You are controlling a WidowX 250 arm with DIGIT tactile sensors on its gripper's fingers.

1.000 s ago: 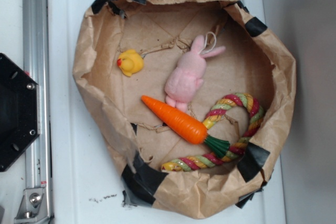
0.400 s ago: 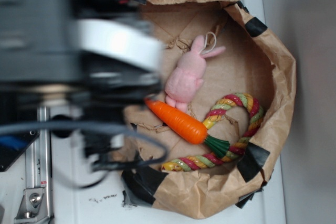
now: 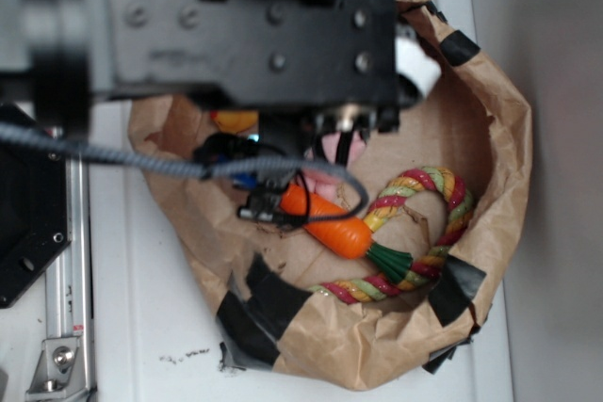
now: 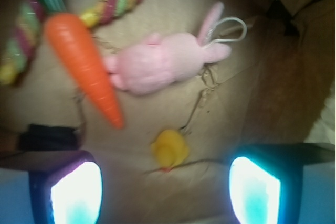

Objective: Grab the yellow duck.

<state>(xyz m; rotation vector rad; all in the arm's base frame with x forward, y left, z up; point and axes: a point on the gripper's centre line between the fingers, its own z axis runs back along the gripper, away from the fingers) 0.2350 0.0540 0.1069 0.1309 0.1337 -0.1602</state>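
- Hand (image 4: 165, 192) wide open, nothing held; both fingers (image 4: 76, 195) glowing pale at bottom of wrist view, well apart.
- Yellow duck (image 4: 170, 149) on floor of paper bag basket (image 3: 490, 101), lying between the two fingers in the wrist view and slightly above their tips. In exterior view only a yellow sliver (image 3: 236, 120) visible under the arm.
- Risk: duck small and rounded; likely to squirt out sideways if fingers close off-centre or too high on its body.
- Risk: torn crease in paper floor running from near duck up toward pink bunny (image 4: 160, 69). If caught in the grip, could drag along on lift.
- Risk: orange carrot (image 4: 84, 61) tip near left-hand finger in wrist view; descent drifting that way could nudge it or trap it instead.
- Risk: crumpled paper floor soft, may buckle under finger contact and tilt duck.
- Rope toy (image 3: 429, 223) well apart, no obstruction. Basket wall close on the duck's side; clearance uncertain.
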